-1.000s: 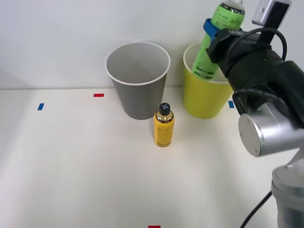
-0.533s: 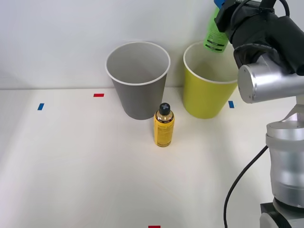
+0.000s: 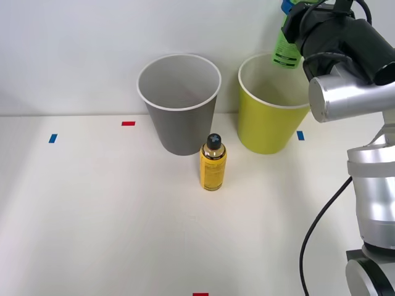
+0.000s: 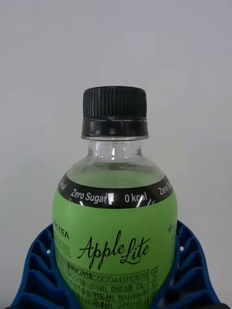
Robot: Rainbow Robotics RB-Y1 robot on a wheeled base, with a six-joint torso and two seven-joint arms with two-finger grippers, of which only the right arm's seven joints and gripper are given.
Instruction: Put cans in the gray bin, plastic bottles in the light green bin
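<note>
Looking down from the front view, I see a plain white counter backed by a bare pale wall, with small red and blue tape marks scattered on the surface. The gray bin and the light green bin stand side by side near the wall, both upright and open. The yellow bottle stands upright just in front of the gray bin, close to its base.

My right gripper sits high at the upper right, above the far rim of the light green bin, with the plastic bottle hanging below it over the bin's mouth.

From the wrist view I get what the front view hides: the bottle's black cap, the clear neck, and the green label reading "Apple Lite". The 2 blue ribbed fingers press against both sides of the bottle, closed firmly on it.

Compared with 0.5 s ago, the arm has shifted slightly and the bottle sits a little further right; the yellow bottle and both bins have not moved.
</note>
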